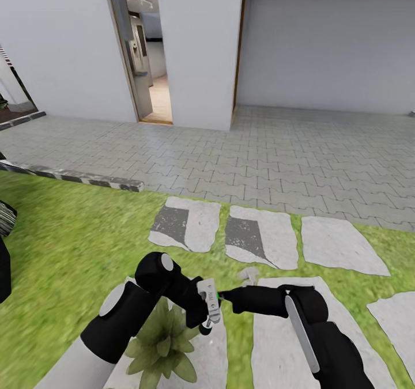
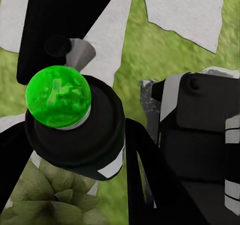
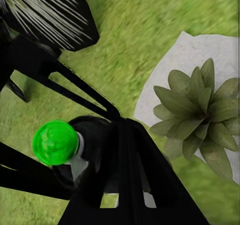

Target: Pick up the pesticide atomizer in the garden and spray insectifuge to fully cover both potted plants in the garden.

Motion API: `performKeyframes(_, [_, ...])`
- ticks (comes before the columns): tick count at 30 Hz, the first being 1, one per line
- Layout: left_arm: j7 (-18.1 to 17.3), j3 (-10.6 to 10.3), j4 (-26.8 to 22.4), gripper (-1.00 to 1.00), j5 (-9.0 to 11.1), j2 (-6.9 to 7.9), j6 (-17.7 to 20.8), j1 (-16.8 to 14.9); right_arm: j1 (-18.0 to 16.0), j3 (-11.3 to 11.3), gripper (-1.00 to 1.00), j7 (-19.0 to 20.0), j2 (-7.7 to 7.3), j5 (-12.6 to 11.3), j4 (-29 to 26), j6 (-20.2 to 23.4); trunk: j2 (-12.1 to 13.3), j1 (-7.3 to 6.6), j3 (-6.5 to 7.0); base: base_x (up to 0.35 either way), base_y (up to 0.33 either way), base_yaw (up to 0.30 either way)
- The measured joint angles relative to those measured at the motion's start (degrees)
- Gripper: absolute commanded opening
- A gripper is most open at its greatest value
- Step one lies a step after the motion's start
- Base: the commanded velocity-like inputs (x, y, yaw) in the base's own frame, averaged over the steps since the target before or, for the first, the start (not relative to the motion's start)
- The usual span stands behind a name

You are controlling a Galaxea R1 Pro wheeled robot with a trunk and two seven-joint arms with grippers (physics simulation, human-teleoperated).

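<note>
Both arms: black forearms rise from the head view's 6 o'clock edge and meet over the lawn, left gripper facing right gripper.
Left gripper: fingers closed around the pesticide atomizer, a slim bottle with a pale label, standing upright between the two wrists.
Right gripper: its tip sits right against the bottle; I cannot tell whether its fingers are spread or pressed.
Atomizer up close: left wrist view shows a bright green round end set in a black collar.
Potted plant: an olive rosette sits on a pale stepping stone, directly under the left forearm, at 7 o'clock of the bottle.
Garden: green grass, more grey-white stones at 12 o'clock.
Beyond: grey brick patio, white walls, open doorway at 11 o'clock.
</note>
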Motion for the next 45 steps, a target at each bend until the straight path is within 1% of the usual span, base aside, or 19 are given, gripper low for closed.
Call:
performKeyframes(4, [0.0, 0.0, 0.1, -1.0, 0.1, -0.4, 0.1, 0.0, 0.0, -0.3, -1.0, 0.0, 0.01, 0.0, 0.0, -0.1, 0.0, 0.0, 0.0, 0.0, 0.0, 0.0])
performKeyframes(16, [-0.2, 0.0, 0.1, -1.0, 0.3, -0.35, 0.1, 0.0, 0.0, -0.4, -1.0, 0.0, 0.01, 0.1, 0.0, -0.2, 0.0, 0.0, 0.0, 0.0, 0.0, 0.0])
performKeyframes(19, [-0.2, 0.0, 0.1, -1.0, 0.3, -0.29, 0.1, 0.2, 0.0, 0.3, -1.0, -0.2, 0.0, 0.9, 0.0, -0.4, 0.0, 0.0, 0.0, 0.0, 0.0, 0.0])
performKeyframes(26, [-0.4, 0.1, 0.1, -1.0, 0.3, -0.27, -0.1, 0.4, 0.0, 0.8, -1.0, -0.2, -0.08, 0.5, 0.0, -0.2, 0.0, 0.0, 0.0, 0.0, 0.0, 0.0])
performKeyframes(29, [-0.9, 0.5, 0.0, -1.0, 0.7, -0.09, 0.1, 0.5, 0.0, 1.0, -1.0, -0.2, -0.07, 0.4, 0.0, -0.4, 0.0, 0.0, 0.0, 0.0, 0.0, 0.0])
performKeyframes(31, [-1.2, 0.7, 0.4, -1.0, 0.6, 0.09, -0.1, 0.5, 0.0, 1.5, -1.0, -0.3, -0.08, 0.9, 0.0, -0.5, 0.0, 0.0, 0.0, 0.0, 0.0, 0.0])
performKeyframes(32, [-1.0, 0.8, 1.2, -1.0, 0.6, 0.18, -0.1, 0.4, 0.0, 2.0, -1.0, -0.4, -0.08, 1.3, 0.0, -0.7, 0.0, 0.0, 0.0, 0.0, 0.0, 0.0])
performKeyframes(34, [-0.2, 1.1, 2.9, -1.0, 0.4, 0.62, 0.0, 0.2, 0.0, 2.9, -1.0, -0.3, -0.09, 1.1, 0.0, -0.5, 0.0, 0.0, 0.0, 0.0, 0.0, 0.0])
performKeyframes(35, [0.7, 1.2, 3.6, -1.0, 0.1, 1.0, -0.3, 0.1, 0.0, 3.0, -1.0, 0.0, -0.07, -0.1, 0.0, 0.3, 0.0, 0.0, 0.0, 0.0, 0.0, 0.0])
performKeyframes(38, [2.1, 1.5, 5.7, -1.0, -0.1, 1.75, -0.2, 0.0, 0.0, 3.0, -1.0, 0.0, -0.08, -0.1, 0.0, 0.3, 0.0, 0.0, 0.0, 0.0, 0.0, 0.0])
performKeyframes(40, [2.5, 1.6, 6.3, -1.0, -0.1, 1.98, -0.3, 0.0, 0.1, 3.0, -1.0, 0.0, -0.08, -0.1, 0.0, 0.3, 0.0, 0.0, 0.0, 0.0, 0.0, 0.0])
performKeyframes(45, [2.5, 1.6, 6.6, -1.0, -0.1, 1.9, -0.3, 0.0, 0.0, 3.0, -1.0, 0.0, -0.08, -0.1, 0.0, 0.3, 0.0, 0.0, 0.0, 0.0, 0.0, 0.0])
